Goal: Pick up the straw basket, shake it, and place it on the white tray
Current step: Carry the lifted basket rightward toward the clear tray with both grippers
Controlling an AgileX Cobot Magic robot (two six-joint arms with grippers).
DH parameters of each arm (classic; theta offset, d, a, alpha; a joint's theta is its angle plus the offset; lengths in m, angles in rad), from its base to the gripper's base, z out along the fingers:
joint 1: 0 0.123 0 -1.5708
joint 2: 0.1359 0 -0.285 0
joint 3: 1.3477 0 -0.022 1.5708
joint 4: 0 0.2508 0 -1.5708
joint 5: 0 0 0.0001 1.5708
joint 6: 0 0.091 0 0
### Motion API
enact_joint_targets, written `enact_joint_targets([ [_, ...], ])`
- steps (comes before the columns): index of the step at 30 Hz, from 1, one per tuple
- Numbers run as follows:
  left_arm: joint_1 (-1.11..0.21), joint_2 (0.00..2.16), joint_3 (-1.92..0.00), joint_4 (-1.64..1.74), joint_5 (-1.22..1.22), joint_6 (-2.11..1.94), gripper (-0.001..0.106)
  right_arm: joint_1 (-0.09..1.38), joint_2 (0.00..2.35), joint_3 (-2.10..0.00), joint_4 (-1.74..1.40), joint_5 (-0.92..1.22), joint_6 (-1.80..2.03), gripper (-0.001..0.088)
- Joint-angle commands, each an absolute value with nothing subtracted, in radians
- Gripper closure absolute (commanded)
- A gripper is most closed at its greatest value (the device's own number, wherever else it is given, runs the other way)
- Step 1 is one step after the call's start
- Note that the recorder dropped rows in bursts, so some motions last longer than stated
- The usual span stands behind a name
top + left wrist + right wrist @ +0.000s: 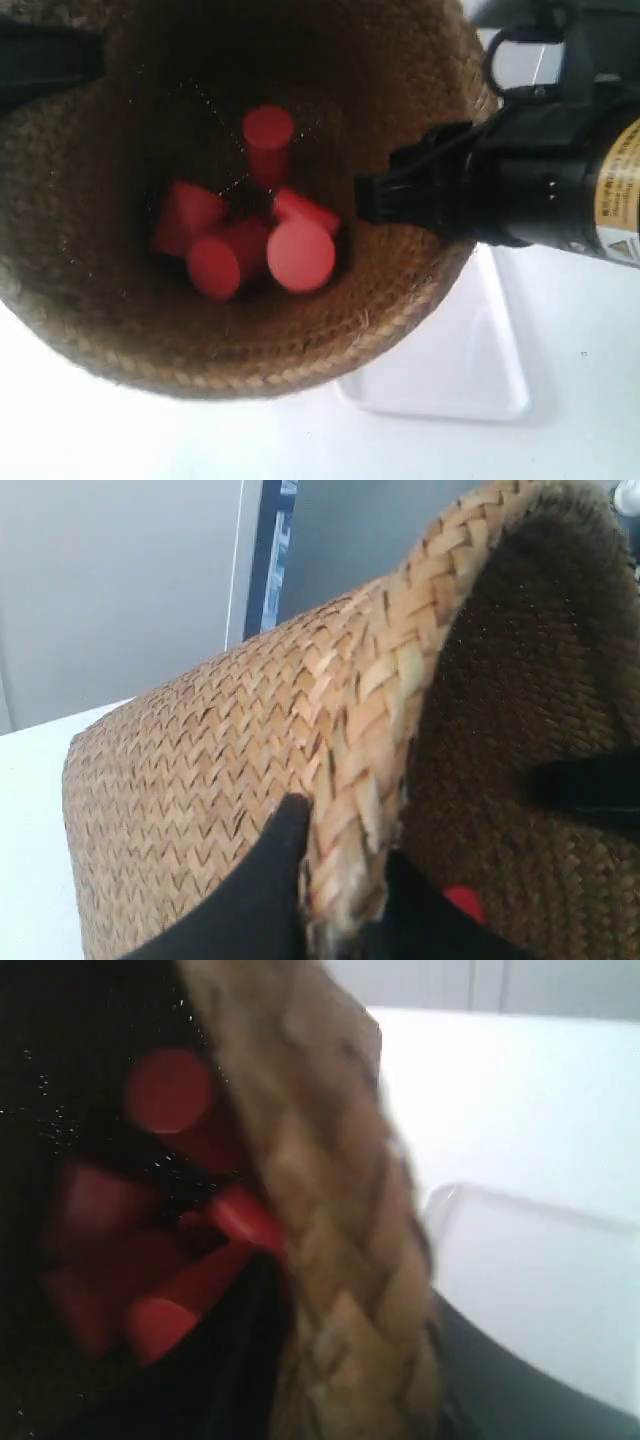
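Observation:
The straw basket (110, 300) fills the exterior view, raised close to the camera, its dark inside holding several red cone-shaped pieces (300, 255). My left gripper (345, 865) is shut on the straw basket's braided rim (390, 700), one finger outside the wall and one inside. My right gripper (345, 1360) is shut on the opposite rim (300, 1160) the same way. In the exterior view the arm at the right reaches in over the rim (420, 190). The white tray (470, 370) lies on the table below the basket, partly hidden by it; the right wrist view also shows the tray (540, 1290).
A white tabletop (590, 400) spreads around the tray. Behind the basket in the left wrist view are a grey wall (120, 590) and a dark panel edge (265, 570).

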State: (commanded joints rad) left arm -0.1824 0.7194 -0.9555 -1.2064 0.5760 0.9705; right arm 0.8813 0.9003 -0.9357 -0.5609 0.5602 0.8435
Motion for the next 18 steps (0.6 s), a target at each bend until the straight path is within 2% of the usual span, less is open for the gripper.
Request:
enact_joint_targets([
  [2,-0.182,0.704,-0.911,-1.178,0.458,0.971,0.105,0.894,0.897,-0.898,-0.735,0.523,0.958,0.0868],
  [4,-0.182,0.776,-0.825,-1.223,0.327,0.968,0.105,0.864,0.989,-0.846,-1.048,0.543,1.275,0.0868],
  [5,-0.182,0.824,-0.801,-1.235,0.349,0.94,0.105,0.854,1.037,-0.841,-1.103,0.586,1.339,0.0868],
  [8,-0.184,0.776,-0.892,-1.183,0.657,0.933,0.105,0.903,0.987,-0.937,-0.734,0.634,1.018,0.0868],
  [10,-0.186,0.713,-0.933,-1.158,0.677,0.944,0.105,0.954,0.905,-0.961,-0.601,0.584,0.852,0.0868],
  [11,-0.186,0.696,-0.916,-1.145,0.564,0.981,0.105,0.962,0.885,-0.939,-0.672,0.552,0.909,0.0868],
  [12,-0.187,0.699,-0.879,-1.17,0.431,1.023,0.105,0.949,0.897,-0.901,-0.869,0.566,1.084,0.0868],
  [14,-0.187,0.792,-0.794,-1.373,0.278,1.123,0.105,0.913,0.995,-0.831,-1.239,0.637,1.432,0.0868],
  [16,-0.181,0.812,-0.816,-1.38,0.438,1.118,0.105,0.914,1.022,-0.869,-1.153,0.652,1.397,0.0868],
  [18,-0.183,0.756,-0.897,-1.259,0.62,1.109,0.105,0.962,0.947,-0.949,-0.824,0.603,1.098,0.0868],
])
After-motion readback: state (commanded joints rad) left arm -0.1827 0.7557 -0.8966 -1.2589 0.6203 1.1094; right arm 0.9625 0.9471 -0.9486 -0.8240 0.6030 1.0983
